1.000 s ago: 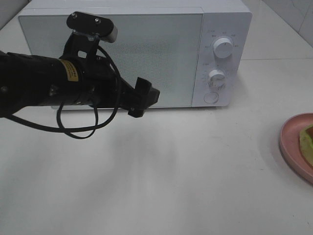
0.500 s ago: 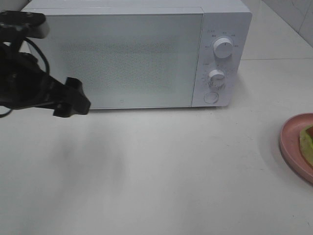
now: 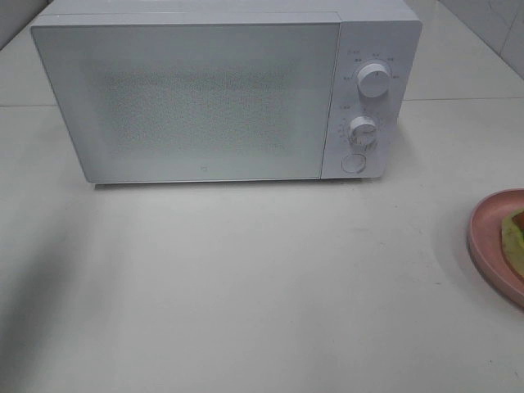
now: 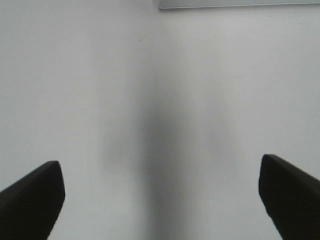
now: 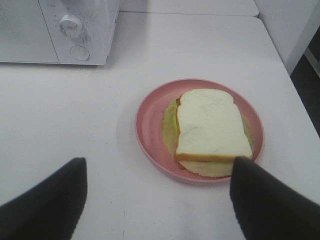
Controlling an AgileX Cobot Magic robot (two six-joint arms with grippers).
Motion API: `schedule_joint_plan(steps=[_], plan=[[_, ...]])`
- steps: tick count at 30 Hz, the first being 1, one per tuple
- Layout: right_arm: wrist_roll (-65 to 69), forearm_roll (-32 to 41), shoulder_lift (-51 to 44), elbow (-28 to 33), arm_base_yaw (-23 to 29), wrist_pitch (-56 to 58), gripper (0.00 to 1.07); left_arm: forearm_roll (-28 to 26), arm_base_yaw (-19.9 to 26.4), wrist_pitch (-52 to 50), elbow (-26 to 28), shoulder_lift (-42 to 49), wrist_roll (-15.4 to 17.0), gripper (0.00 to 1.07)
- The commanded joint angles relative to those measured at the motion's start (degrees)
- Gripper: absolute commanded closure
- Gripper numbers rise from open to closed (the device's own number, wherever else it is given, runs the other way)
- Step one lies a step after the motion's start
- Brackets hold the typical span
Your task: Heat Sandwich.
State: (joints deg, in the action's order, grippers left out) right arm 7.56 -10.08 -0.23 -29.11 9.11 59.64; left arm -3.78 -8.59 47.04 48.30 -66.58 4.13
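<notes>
From the high camera, the microwave (image 3: 221,90) stands at the back of the white table (image 3: 246,286), its door shut, with 2 dials and a round button on the panel at its right. No arm shows here. At the right edge, part of the plate (image 3: 491,246) is in view, with a sliver of green filling on it. The table is pale, smooth and bare apart from these; a tiled wall shows at the top right corner.

In the left wrist view, the left gripper (image 4: 160,200) hangs over bare table, its 2 dark fingers (image 4: 32,197) wide apart with nothing between them. A strip of the microwave's base shows at the far edge.

In the right wrist view, the right gripper (image 5: 157,195) hovers near the plate (image 5: 150,125), fingers (image 5: 272,200) spread and empty. The sandwich (image 5: 210,127) lies flat on the plate, white bread on top, green and yellow filling showing at its edges. The microwave (image 5: 60,30) is well apart from it.

I judge the task about finished: door closed, sandwich out on the plate. Next, the door stays shut and the plate stays on the table, with the arms kept away.
</notes>
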Motion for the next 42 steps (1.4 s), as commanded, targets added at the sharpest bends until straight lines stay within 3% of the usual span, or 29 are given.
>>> schedule_joint_plan(steps=[1, 7, 18, 27, 34, 42], plan=[[-0.2, -0.1, -1.5, 0.1, -0.4, -0.2, 0.31, 0.3, 3.7, 3.9, -0.2, 4.6, -0.6, 0.05], [-0.2, -0.1, -1.5, 0.1, -0.4, -0.2, 0.31, 0.5, 7.2, 8.1, -4.3, 15.4, -0.3, 0.05], [-0.2, -0.1, -1.5, 0.1, -0.4, -0.2, 0.31, 5.2, 7.2, 17.5, -11.1, 31.8, -0.4, 0.05], [-0.2, -0.1, -1.5, 0.1, -0.4, -0.2, 0.31, 5.2, 7.2, 18.0, -17.7, 41.8, -0.5, 0.05], [-0.2, -0.1, -1.5, 0.1, -0.4, -0.2, 0.31, 6.8, 7.2, 16.0, -17.9, 50.0, -0.4, 0.05], [-0.2, -0.1, -1.5, 0.1, -0.4, -0.2, 0.31, 4.8, 7.2, 11.9, -19.9, 59.6, -1.5, 0.05]])
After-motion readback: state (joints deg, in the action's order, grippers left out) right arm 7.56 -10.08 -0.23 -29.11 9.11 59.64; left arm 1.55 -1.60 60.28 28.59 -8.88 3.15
